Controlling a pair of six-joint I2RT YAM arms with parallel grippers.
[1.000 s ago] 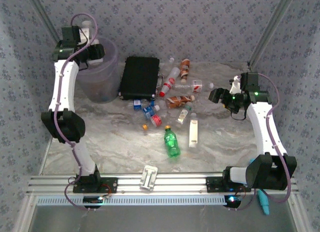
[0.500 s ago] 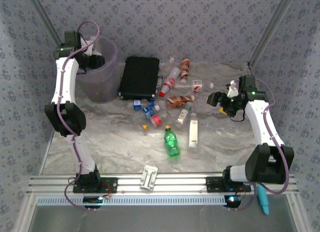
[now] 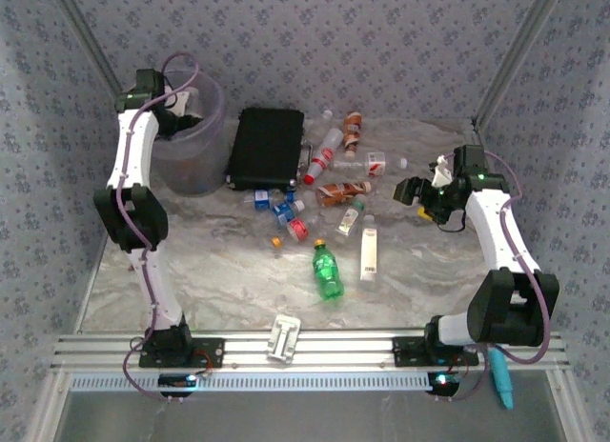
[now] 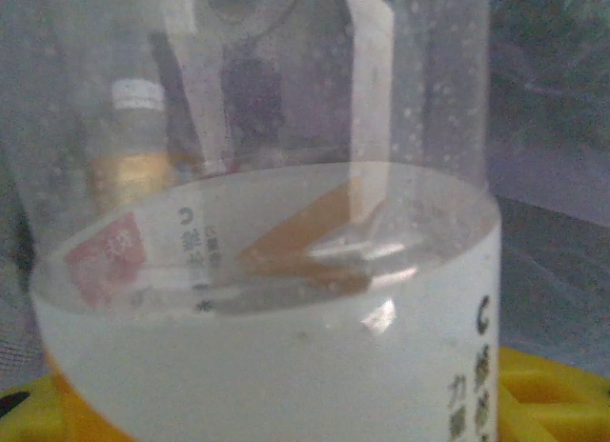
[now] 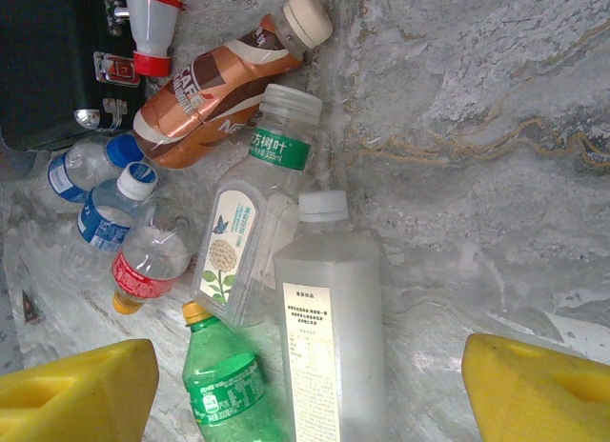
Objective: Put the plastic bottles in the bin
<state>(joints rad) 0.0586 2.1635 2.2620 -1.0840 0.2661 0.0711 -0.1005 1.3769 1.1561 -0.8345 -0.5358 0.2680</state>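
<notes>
One bottle (image 4: pixel 286 366) sat pinched in the left gripper (image 3: pixel 181 120), its jaws closed on it. That arm had just dipped from above the bin (image 3: pixel 202 168) down into it, so the bottle looked ready to drop. The right gripper (image 5: pixel 307 390) hung wide open over the other bottles (image 3: pixel 334 190), which lay near the black case (image 3: pixel 267 147) on the grey marble table (image 3: pixel 210 271). Flowery wallpaper (image 3: pixel 381 42) covered the walls.

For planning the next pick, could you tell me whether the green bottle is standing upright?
No, the green bottle lies on its side on the table.
</notes>
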